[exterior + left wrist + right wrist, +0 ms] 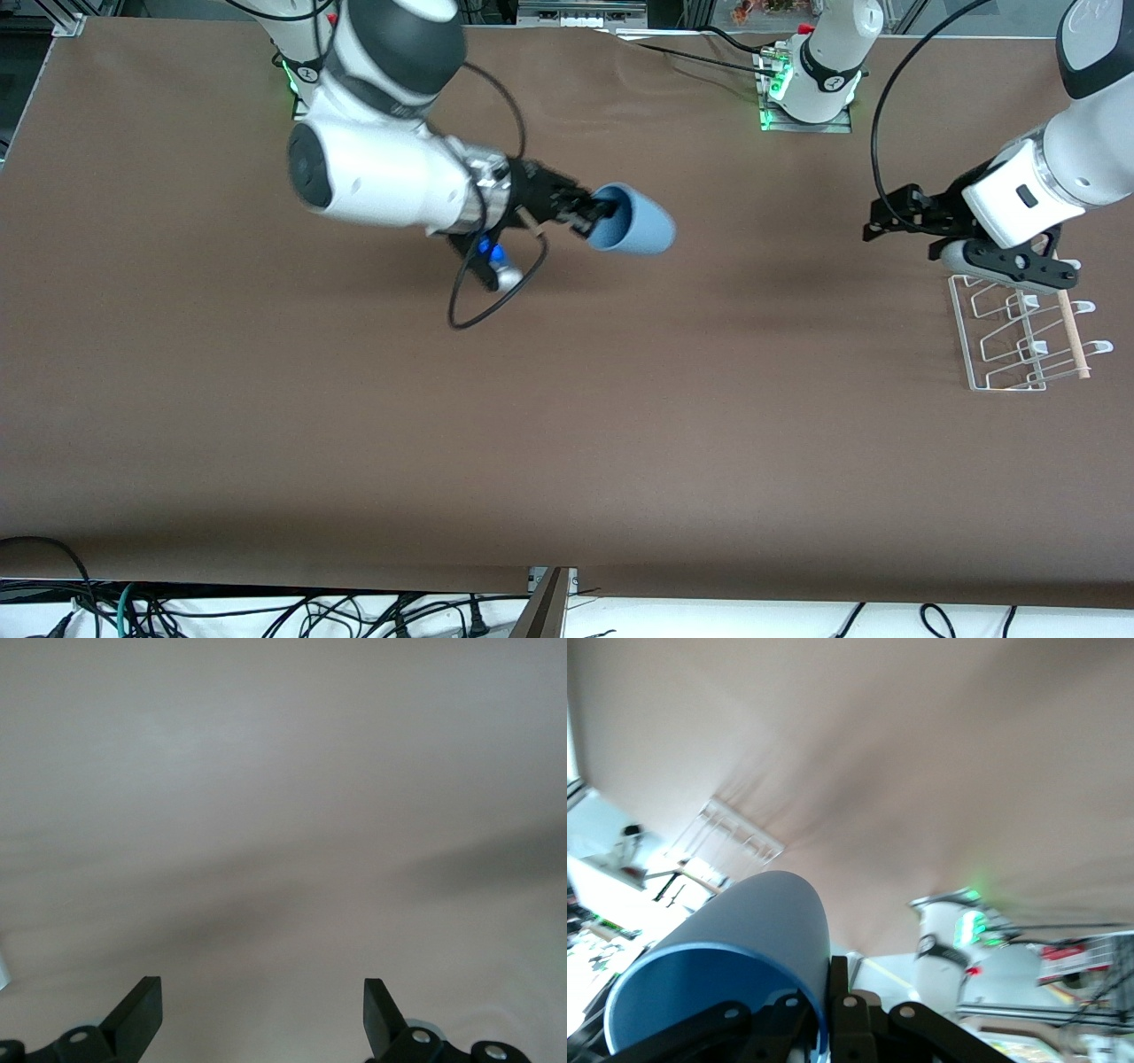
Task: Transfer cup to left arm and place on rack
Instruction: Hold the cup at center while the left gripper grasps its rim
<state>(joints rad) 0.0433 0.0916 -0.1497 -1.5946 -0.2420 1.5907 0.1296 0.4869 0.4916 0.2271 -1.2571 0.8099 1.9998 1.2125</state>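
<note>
Front view: right gripper pinches the rim of 1 cup, held in the air over the table. The cup is tilted, mouth partly up, base slanting down toward the rack, well apart from it. Left gripper, fingers spread, hovers beside the rack, near the table edge.

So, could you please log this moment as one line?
right gripper: shut on cup, over table | left gripper: open, by rack | handover: pending
</note>
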